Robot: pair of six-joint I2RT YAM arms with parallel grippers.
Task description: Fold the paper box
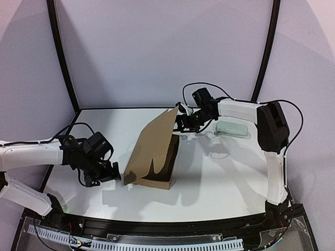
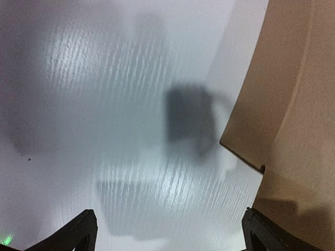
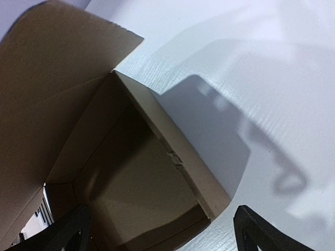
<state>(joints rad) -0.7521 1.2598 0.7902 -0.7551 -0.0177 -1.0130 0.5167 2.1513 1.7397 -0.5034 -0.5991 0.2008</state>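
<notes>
The paper box (image 1: 157, 181) lid (image 1: 154, 144) stands tilted open. The right gripper (image 1: 184, 122), spread and empty, should push the lid's far top edge down squarely. The left gripper (image 1: 111, 173), likewise spread and empty, can brace the box's left side.

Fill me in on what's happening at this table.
A brown paper box is being folded. Its base and side walls are already formed, and the lid panel stands raised at a tilt. The right end effector hovers open by the lid's top far corner. The left end effector sits open beside the box's left side, holding nothing.
</notes>
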